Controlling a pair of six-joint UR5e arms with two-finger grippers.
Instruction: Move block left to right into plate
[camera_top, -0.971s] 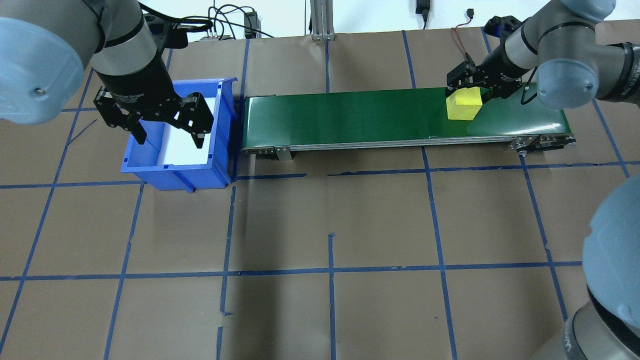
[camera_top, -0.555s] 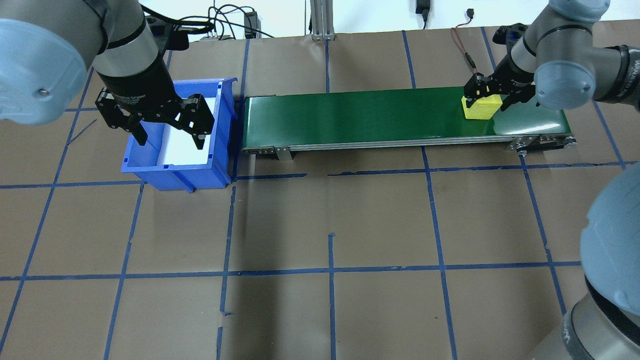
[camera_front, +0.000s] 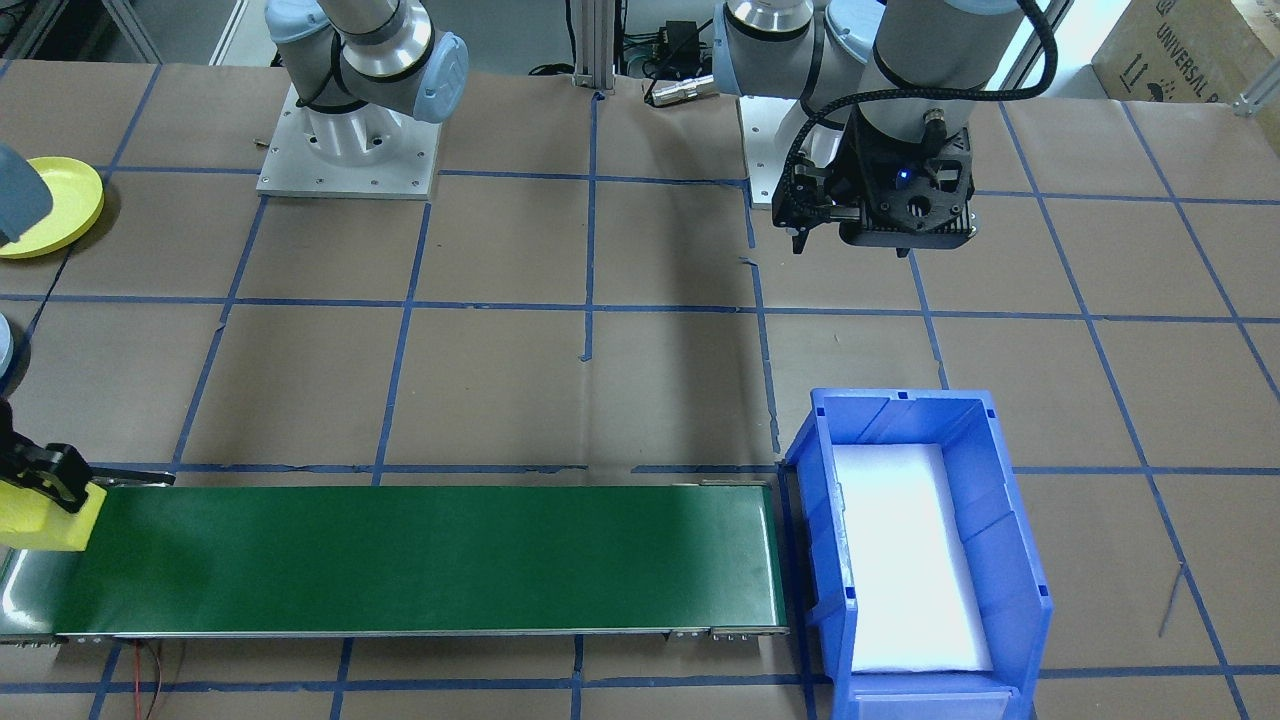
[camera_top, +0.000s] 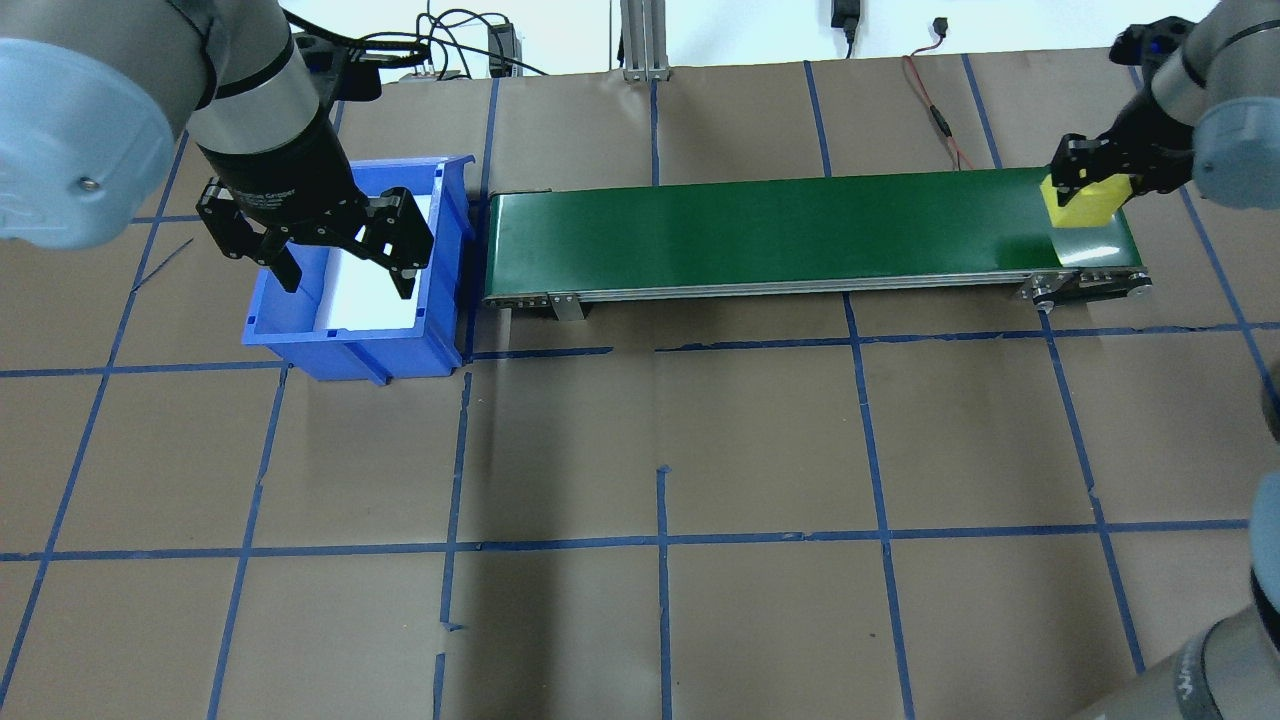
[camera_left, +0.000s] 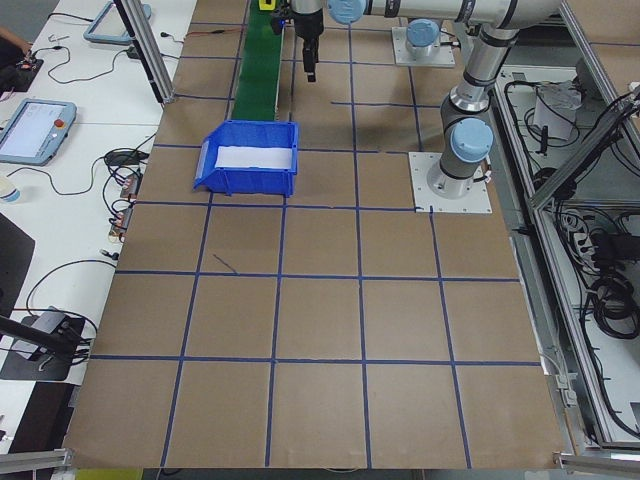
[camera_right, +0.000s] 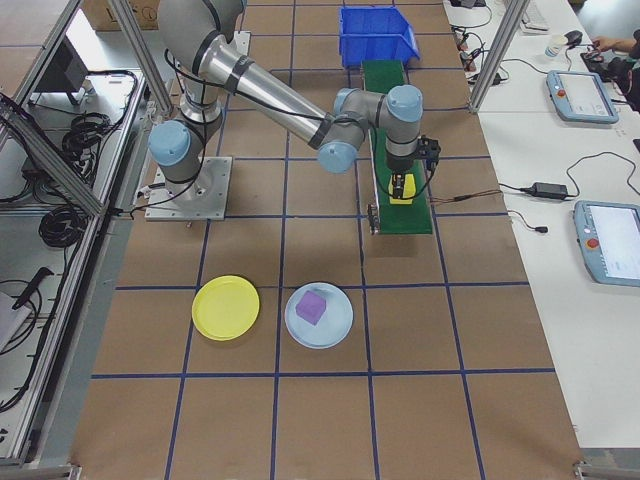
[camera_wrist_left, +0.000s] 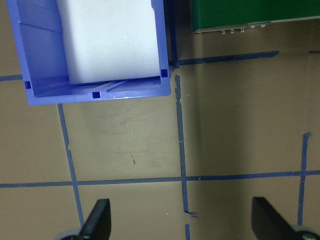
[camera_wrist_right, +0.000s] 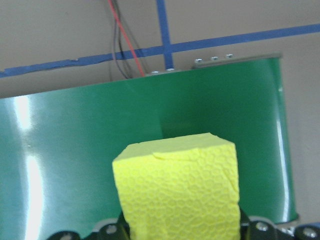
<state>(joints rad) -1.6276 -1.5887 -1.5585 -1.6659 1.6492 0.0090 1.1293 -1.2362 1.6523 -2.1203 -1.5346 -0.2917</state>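
Note:
A yellow foam block (camera_top: 1090, 203) is held over the right end of the green conveyor belt (camera_top: 780, 228), with my right gripper (camera_top: 1100, 180) shut on it. The right wrist view shows the block (camera_wrist_right: 177, 185) filling the space between the jaws, the belt (camera_wrist_right: 75, 150) beneath it. In the front-facing view the block (camera_front: 38, 520) sits at the far left edge. The yellow plate (camera_right: 225, 307) lies on the table on the robot's side of that belt end, also seen as the plate (camera_front: 45, 205). My left gripper (camera_top: 340, 262) hangs open above the bare table, on the robot's side of the blue bin (camera_top: 440, 290), holding nothing.
A light blue plate (camera_right: 335, 330) with a purple cube (camera_right: 311, 306) on it lies beside the yellow plate. The blue bin (camera_front: 1015, 570) has a white pad inside and stands at the belt's left end. A red cable (camera_top: 925, 100) runs behind the belt.
My right gripper has carried the yellow block rightward along the belt to its right end. The left arm has stayed put above the table, on the robot's side of the bin.

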